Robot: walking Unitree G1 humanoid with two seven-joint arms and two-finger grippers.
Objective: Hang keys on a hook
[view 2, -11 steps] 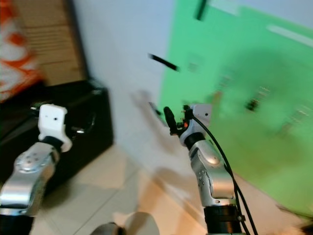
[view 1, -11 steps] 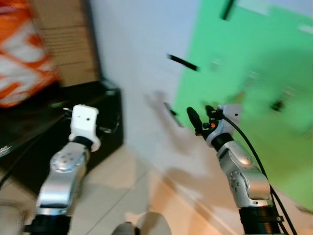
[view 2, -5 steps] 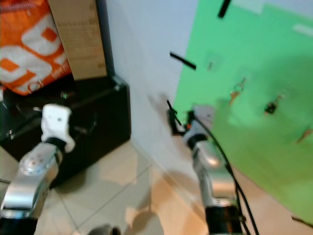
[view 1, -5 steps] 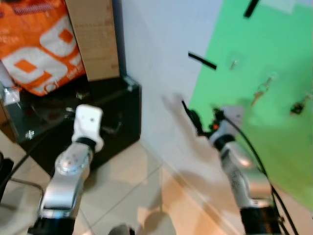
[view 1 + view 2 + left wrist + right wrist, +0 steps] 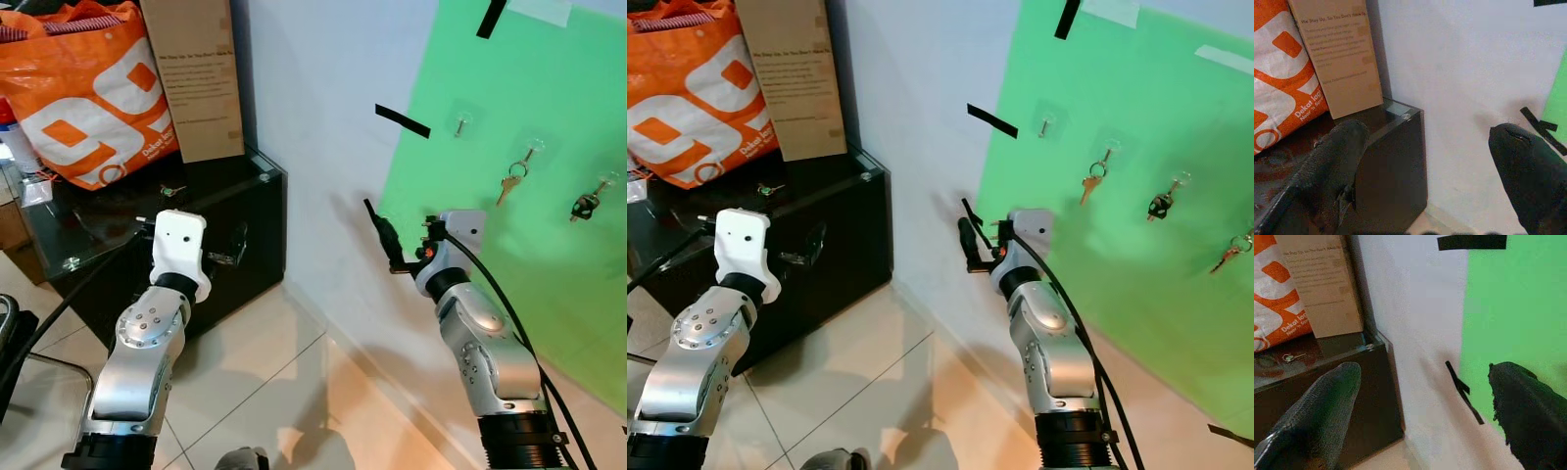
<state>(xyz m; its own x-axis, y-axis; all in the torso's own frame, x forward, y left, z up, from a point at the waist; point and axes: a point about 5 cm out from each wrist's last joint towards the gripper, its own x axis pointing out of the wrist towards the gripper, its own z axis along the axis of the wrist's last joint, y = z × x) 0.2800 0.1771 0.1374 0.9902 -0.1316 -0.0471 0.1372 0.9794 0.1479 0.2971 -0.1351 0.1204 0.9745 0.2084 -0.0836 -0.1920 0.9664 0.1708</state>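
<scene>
Both silver arms are raised, forearms angled up toward the wall. The left claw [image 5: 1425, 161] has its fingers spread, empty, over the black glass-topped cabinet [image 5: 250, 211]; the right claw [image 5: 1425, 401] is likewise spread and empty, near the edge of the green sheet [image 5: 529, 147]. A small key [image 5: 1290, 357] lies on the cabinet top by the orange bag [image 5: 83, 93], lettered "Dekat"; the cardboard sign [image 5: 196, 78] has text too small to read. Clear hooks on the sheet carry a brass key [image 5: 509, 182] and a dark-fobbed key [image 5: 586, 203]; another hook [image 5: 459, 123] is bare.
</scene>
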